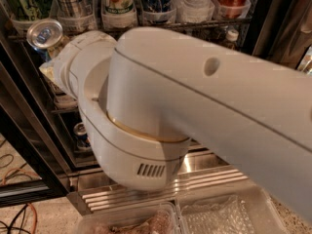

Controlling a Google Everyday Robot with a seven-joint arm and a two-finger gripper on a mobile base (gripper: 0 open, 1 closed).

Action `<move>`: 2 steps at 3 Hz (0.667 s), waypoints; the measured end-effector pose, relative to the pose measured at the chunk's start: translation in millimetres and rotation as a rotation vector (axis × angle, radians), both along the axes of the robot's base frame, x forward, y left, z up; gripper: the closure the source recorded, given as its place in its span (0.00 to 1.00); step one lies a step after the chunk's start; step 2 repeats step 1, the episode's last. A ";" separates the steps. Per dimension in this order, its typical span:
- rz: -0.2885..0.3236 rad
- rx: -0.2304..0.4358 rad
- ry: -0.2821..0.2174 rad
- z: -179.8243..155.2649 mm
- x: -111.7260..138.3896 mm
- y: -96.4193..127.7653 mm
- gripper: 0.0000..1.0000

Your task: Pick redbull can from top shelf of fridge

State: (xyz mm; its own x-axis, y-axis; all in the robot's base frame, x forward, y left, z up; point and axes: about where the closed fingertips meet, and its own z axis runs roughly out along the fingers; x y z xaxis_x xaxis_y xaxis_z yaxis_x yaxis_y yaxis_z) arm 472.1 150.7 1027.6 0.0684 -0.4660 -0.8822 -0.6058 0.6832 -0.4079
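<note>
The arm [204, 106] is smooth, matt off-white plastic with a slotted vent. Its tool [48, 69], pale plastic as well, is at the arm's far left end, just below the redbull can [44, 33], whose metal top gleams silver. The top shelf [204, 24] is dark wire with clear glossy plastic holders. The fridge [214, 178] has a ribbed, shiny steel base.

The redbull can [45, 33] sits at the fridge's [34, 150] upper left, tilted so its silver pull-tab top faces the camera; its body is mostly hidden. The gripper [51, 67] is just under that top, largely behind the white arm. The top shelf [209, 24], a dark wire rack with clear cup-like holders, runs across the fridge's top. The fridge is black-framed, with a ribbed steel base.
</note>
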 end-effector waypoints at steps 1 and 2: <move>-0.009 -0.004 0.009 8.5 -3.5 -3.2 1.00; -0.009 -0.004 0.009 8.5 -3.5 -3.2 1.00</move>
